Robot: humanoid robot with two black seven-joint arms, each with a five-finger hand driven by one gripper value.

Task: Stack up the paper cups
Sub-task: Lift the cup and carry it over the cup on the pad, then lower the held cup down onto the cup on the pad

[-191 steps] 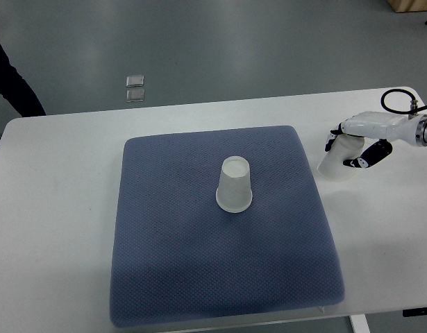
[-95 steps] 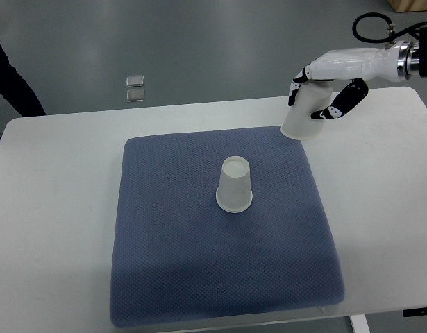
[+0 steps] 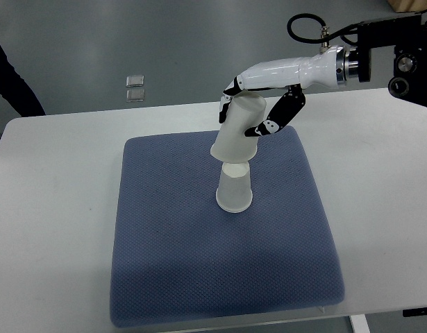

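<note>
**Paper cup held over its mate, stacking step under way**

Top view: white paper everywhere that matters here. The right hand (image 3: pixel 258 111), a white-shelled hand with black finger joints on an arm entering from the right edge, has its fingers curled round an upside-down white paper cup (image 3: pixel 237 137), thumb on one side, the others wrapping the far wall. That held cup is tilted, its open mouth pointing down and slightly left. Directly beneath it stands a second upside-down white paper cup (image 3: pixel 235 189) near the middle of the square blue-grey textured fabric mat (image 3: pixel 171 263), which lies on the white rectangular table (image 3: pixel 53 208). The held cup's rim overlaps the standing cup's closed top in this view; touching or just above, cannot tell. Left arm not visible.

Step in hand, as I judge it: bringing the carried cup over the target, placement not yet done. Next move calls for levelling the held cup, centring its mouth over the lower cup, lowering straight, then releasing. A tilted descent could tip the standing cup.
</note>
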